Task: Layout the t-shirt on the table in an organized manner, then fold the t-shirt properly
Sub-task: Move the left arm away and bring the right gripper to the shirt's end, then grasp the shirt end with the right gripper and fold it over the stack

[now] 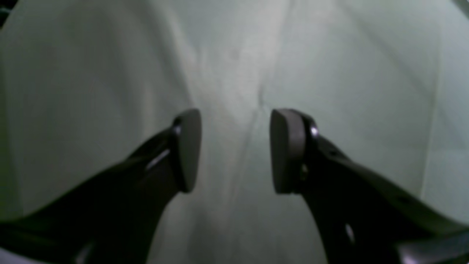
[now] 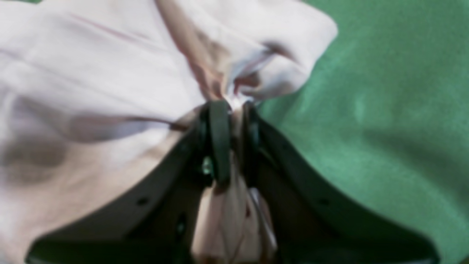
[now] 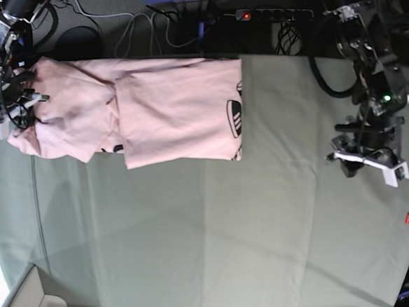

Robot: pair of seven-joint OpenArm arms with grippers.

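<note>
We're in the folding step — right claw [image 2: 232,110] clamped on the t-shirt's end at the desk's [image 3: 216,223] far corner, left claw [image 1: 235,150] apart, empty — next, fold that end over the rest.

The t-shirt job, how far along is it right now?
Late stage. Done: the layout and first folds; the t-shirt lies in a long folded strip at the far edge of the table. In hand: the right gripper is shut on a bunched bit of the pink fabric at one end. The left gripper is open over bare cloth, away from the shirt. Left: folding the held end over the rest, then tidying.
</note>
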